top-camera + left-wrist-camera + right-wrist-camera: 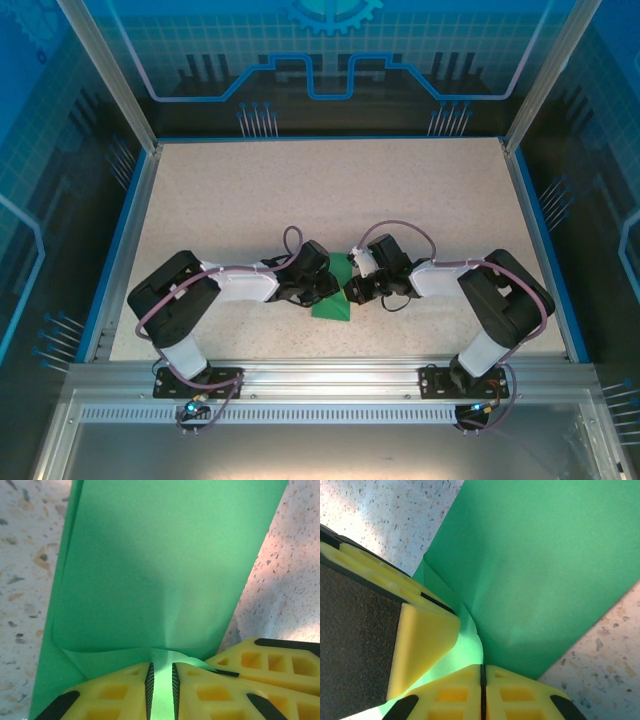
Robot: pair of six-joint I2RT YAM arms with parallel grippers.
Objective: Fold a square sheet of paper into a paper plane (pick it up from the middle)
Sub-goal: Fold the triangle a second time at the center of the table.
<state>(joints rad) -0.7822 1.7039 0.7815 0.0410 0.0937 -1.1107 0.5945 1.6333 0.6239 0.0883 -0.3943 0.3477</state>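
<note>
There is one sheet of paper [333,300], bright green, matte and unmarked. It is no longer a flat square. From the top camera it reads as a small wedge, wider at its near end and narrowing toward the far end. It sits between the two grippers at the middle of the near half of the speckled worktop [300,190]. Whether its near edge touches the worktop I cannot tell.

In the left wrist view the sheet of paper [160,565] is a broad smooth panel reaching away from the jaws. A second layer shows along its left side and a folded lip runs across its bottom. A soft pucker spreads upward from between the jaws. The left gripper [162,667] has its jaws part open around a narrow strip of that lip, which shows pale green between the black pads.

In the right wrist view the sheet of paper [545,580] runs as a wide diagonal band over the worktop [395,510], with a paler curled fold at its lower corner. The right gripper [482,667] has its jaws pressed together, and that fold runs into the seam between them. One of the left gripper's yellow fingers [420,645] lies just beside it, against the same fold.

Counted: one sheet, two arms, two grippers, only the right one gripping the paper.
</note>
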